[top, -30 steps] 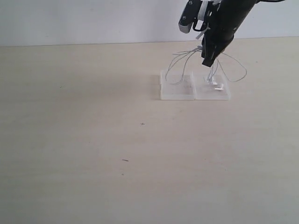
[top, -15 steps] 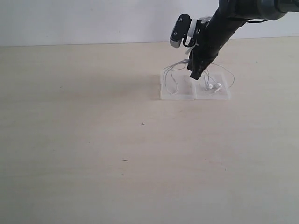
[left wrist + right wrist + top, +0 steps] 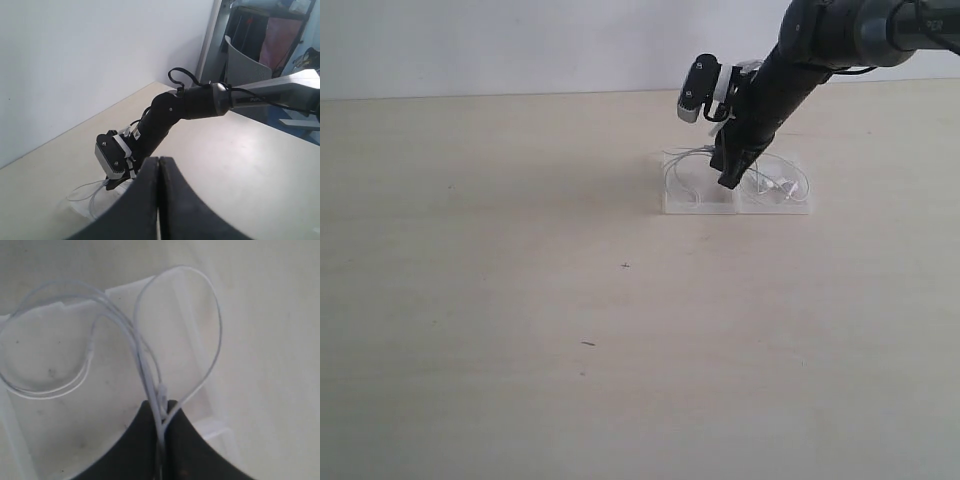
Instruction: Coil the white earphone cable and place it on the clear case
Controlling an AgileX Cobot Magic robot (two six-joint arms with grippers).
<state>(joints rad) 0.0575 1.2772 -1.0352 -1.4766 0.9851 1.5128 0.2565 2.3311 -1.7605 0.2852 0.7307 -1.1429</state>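
Right tool (image 3: 162, 412) pinched on white earphone cable (image 3: 148, 375): thin whitish strands fan from its tips in loose loops over clear case (image 3: 705, 202). Left tool (image 3: 159, 170) closed, empty.

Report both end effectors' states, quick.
Left end effector: closed, nothing in it.
Right end effector: closed on the white earphone cable.
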